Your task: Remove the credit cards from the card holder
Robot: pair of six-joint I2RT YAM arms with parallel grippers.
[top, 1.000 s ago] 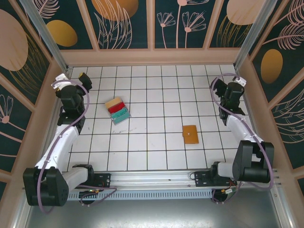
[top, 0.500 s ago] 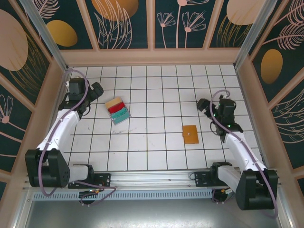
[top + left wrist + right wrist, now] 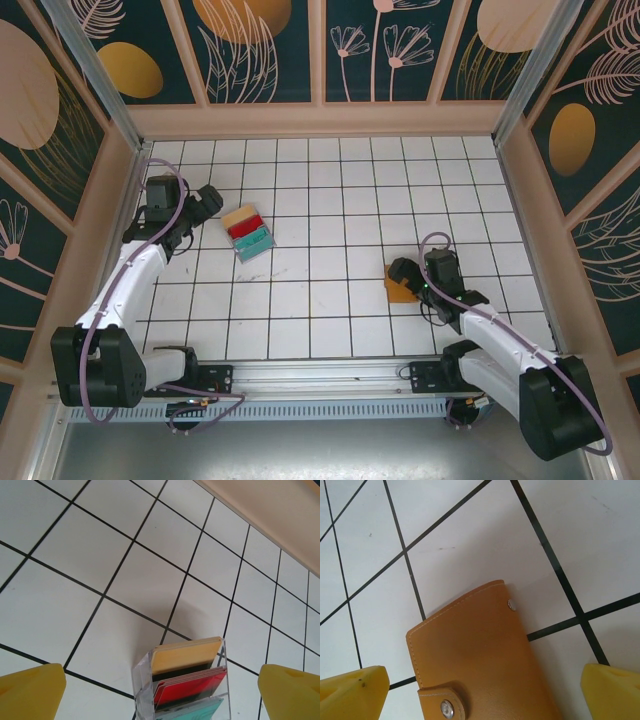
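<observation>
Swinging in from the right wall, the right arm has brought its jaws down over the card holder, while the left arm has edged away from the far-left corner toward the credit cards.

Nearest the arm bases, right of centre on the white tiled table, the orange-brown card holder lies flat and closed. Its strap is fastened by a metal snap, and a second stud sits at one corner. What it contains cannot be seen. The right jaws stand wide and grip nothing, with one yellow fingertip at either side of the card holder in the right wrist view.

Farther off and to the left, well apart from the card holder, a clear plastic case sits on the table. The credit cards are stepped inside it: a tan card farthest, a red card in the middle and a teal card nearest. The left jaws, just left of the case in the overhead view, are likewise wide and grip nothing. Their yellow fingertips show at either side of the case in the left wrist view.
</observation>
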